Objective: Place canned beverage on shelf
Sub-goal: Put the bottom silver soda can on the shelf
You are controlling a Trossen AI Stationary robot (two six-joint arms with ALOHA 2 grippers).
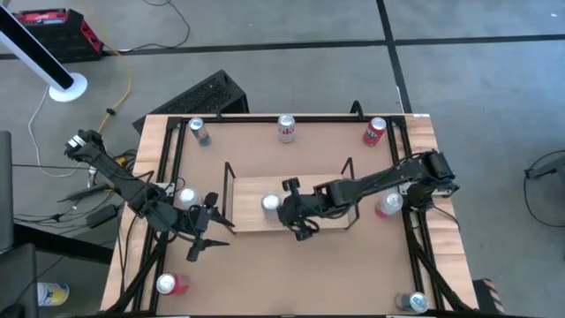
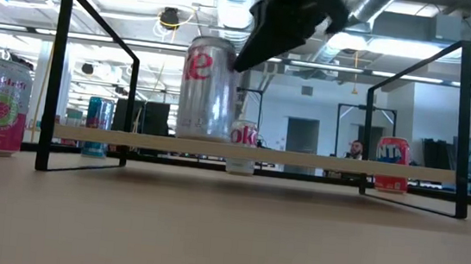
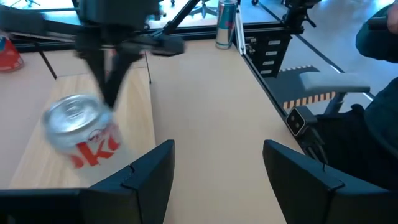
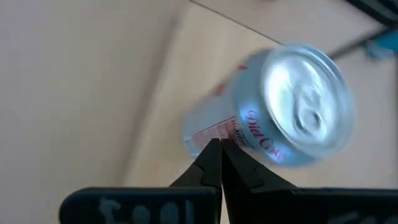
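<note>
A silver Diet Coke can [image 1: 270, 203] stands upright on its base on the light-wood shelf board [image 1: 252, 221], left of the board's middle. It also shows in the low view [image 2: 207, 86], the left wrist view [image 3: 81, 134] and the right wrist view [image 4: 292, 102]. My right gripper [image 1: 282, 210] is shut and hangs over the shelf just right of the can; its fingertips [image 2: 240, 63] are by the can's upper side. My left gripper [image 1: 207, 231] is open and empty, off the shelf's left end [image 3: 217, 165]. My right gripper's shut fingertips [image 4: 217, 152] slant down from above and from the table's right, at the can's upper side [image 4: 214, 134] just below the rim. Whether they touch the can, I cannot tell. The can stands upright on the shelf board.
Three cans stand along the far edge [image 1: 199, 132] [image 1: 286, 129] [image 1: 375, 131]. Others [image 1: 185, 196] [image 1: 388, 205] stand by the left arm, under the right arm and at the near corners [image 1: 169, 283] [image 1: 412, 302]. Black wire uprights [image 2: 93, 84] [image 2: 427, 124] stand at the shelf's ends.
</note>
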